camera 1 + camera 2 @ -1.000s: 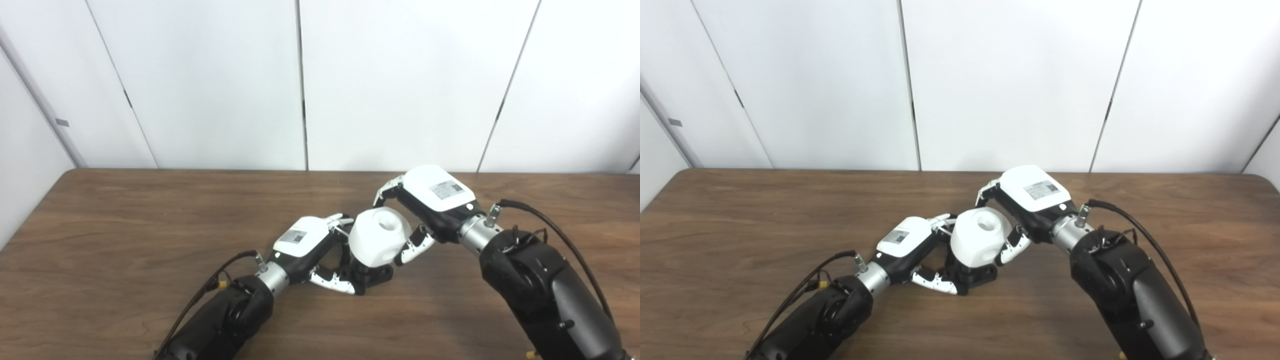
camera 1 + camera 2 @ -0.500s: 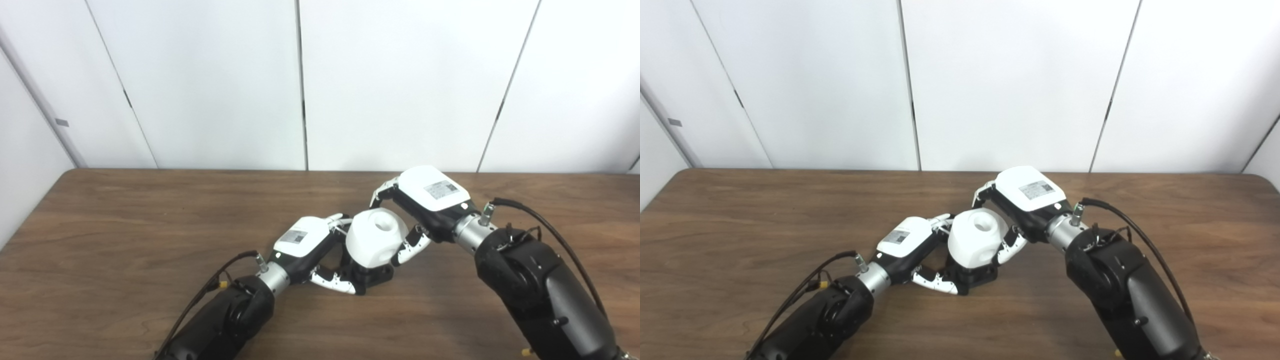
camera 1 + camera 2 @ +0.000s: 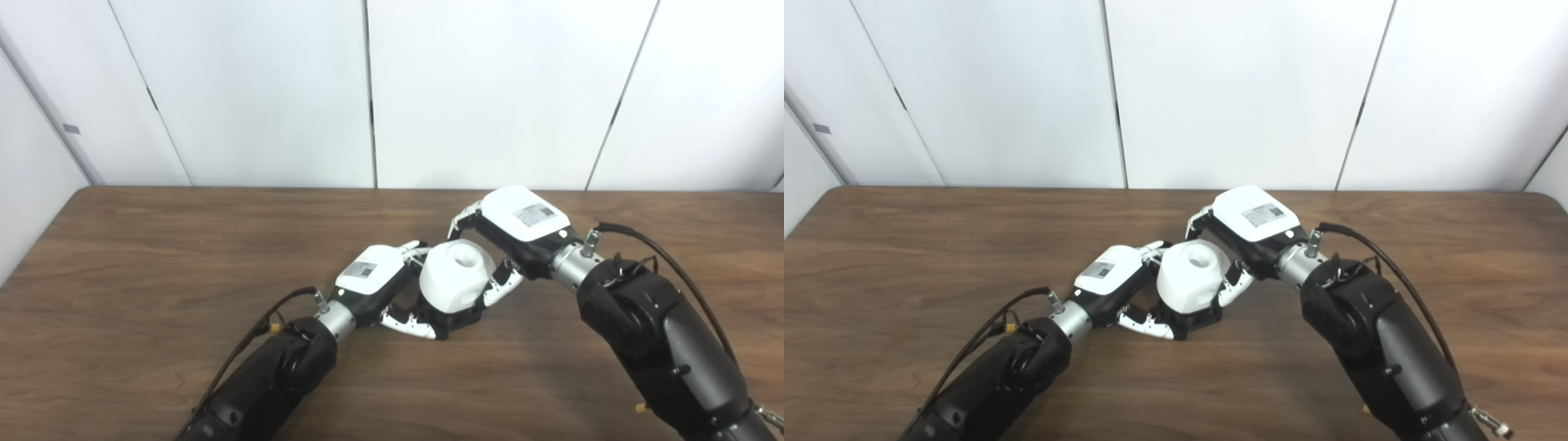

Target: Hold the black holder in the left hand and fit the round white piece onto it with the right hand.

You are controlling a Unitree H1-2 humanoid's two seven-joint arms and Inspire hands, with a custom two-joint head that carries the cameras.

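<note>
The scene is bright and evenly lit, with soft light that seems to come from above. The wooden table (image 3: 153, 257) shows a pale sheen on its far part, near the white wall panels (image 3: 490, 92). Only faint, soft shadows lie on the table, close under the round white piece (image 3: 456, 282) and beside both arms. The picture is a little soft overall, and the panel seams lean outward toward the edges

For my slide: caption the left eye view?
Left hand steadies black holder while right hand seats round white piece.
</note>
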